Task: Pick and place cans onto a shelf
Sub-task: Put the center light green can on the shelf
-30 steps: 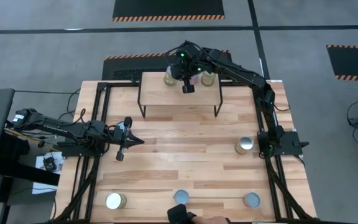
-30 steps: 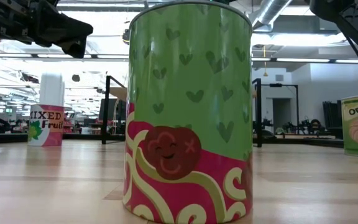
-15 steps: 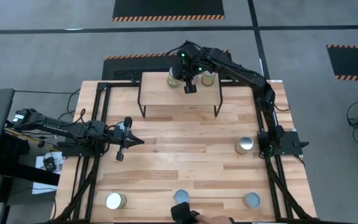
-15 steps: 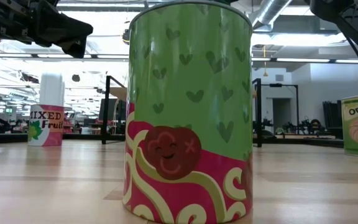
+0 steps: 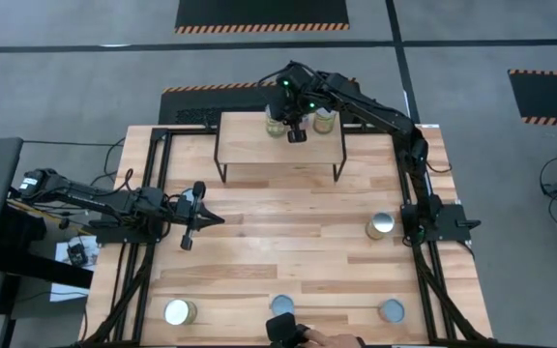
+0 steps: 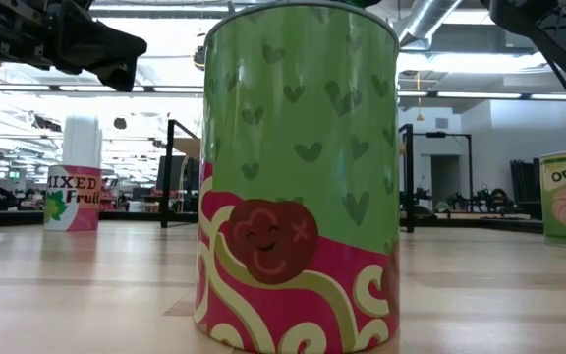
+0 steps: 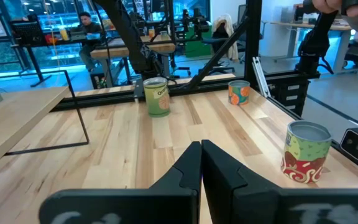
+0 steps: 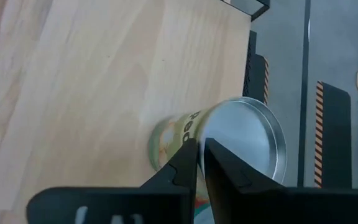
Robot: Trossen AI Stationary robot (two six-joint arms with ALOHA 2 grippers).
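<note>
The shelf (image 5: 280,147) stands at the table's far middle, with three cans on its plank top. My right gripper (image 5: 297,133) is slightly open above the shelf, right beside the left one, a green-labelled can with a silvery top (image 5: 275,124) (image 8: 244,146). The other shelf cans stand to its right. Several more cans stand on the table: one at the right (image 5: 380,226) and three along the near edge (image 5: 180,312) (image 5: 282,306) (image 5: 391,310). My left gripper (image 5: 190,224) (image 7: 201,155) is shut and empty over the table's left. My right gripper's slightly open fingertips (image 8: 188,155) stand against the can's side just below its top rim (image 8: 207,134), coming down at a slant from above. The can stands upright on the shelf. I cannot tell whether the fingers touch it.
A person's hand (image 5: 312,338) reaches in at the near edge beside the middle can. In the low view a green-and-red can (image 6: 298,177) fills the foreground. Black frame rails (image 5: 153,193) run along the table's left and right sides.
My right gripper has gone a little toward the table's right edge above the shelf, opening slightly. The green-labelled can beside it has slid the same way along the plank, still upright.
</note>
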